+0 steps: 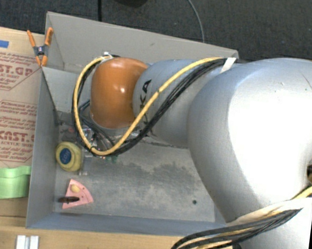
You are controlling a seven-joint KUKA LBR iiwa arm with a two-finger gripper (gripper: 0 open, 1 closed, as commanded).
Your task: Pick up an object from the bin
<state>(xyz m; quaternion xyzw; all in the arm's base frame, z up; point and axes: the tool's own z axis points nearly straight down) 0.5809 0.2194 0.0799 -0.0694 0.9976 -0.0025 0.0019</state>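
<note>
roll: yellow round roll (68, 156) on the floor of the bin (154, 183), left side, just below-left of the wrist
jaws: hidden under orange wrist cover (114, 90), clenched or released can't tell
other: pink triangular piece (78, 194), front-left corner, apart from roll

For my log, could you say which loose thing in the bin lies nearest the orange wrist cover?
The round yellow roll, close by the orange cover; the pink triangular piece lies farther off.
</note>
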